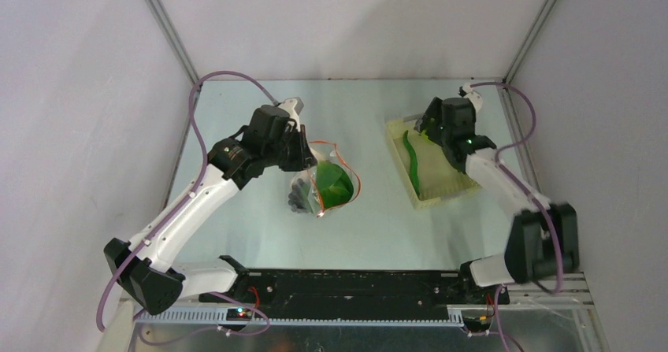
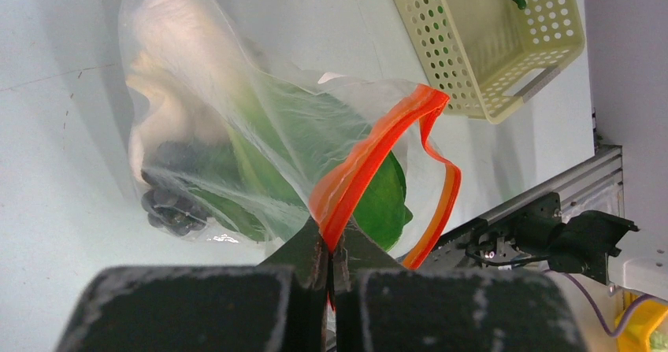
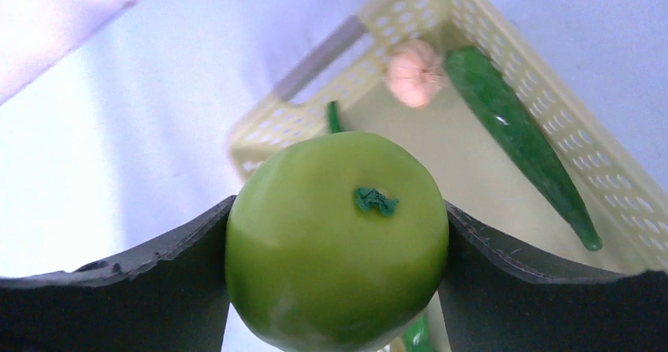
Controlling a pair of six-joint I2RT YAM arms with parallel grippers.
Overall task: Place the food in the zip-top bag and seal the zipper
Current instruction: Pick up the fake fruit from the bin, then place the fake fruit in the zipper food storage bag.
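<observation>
The left pincer [image 2: 331,251] was clenched on the orange-red zipper [image 2: 370,151], holding the mouth of the zip-top bag [image 2: 236,92] agape near the middle of the bench [image 1: 260,234]. Inside the bag lay leafy bok choy [image 2: 382,190], dark grapes [image 2: 169,206] and some white pieces. The right pincer [image 1: 426,124] gripped the green apple [image 3: 337,238] between its two fingers. It was above the pale yellow basket [image 1: 441,197] toward the bench's far right corner. In the basket lay a long green pepper [image 3: 520,131] and a pale round piece [image 3: 416,72].
</observation>
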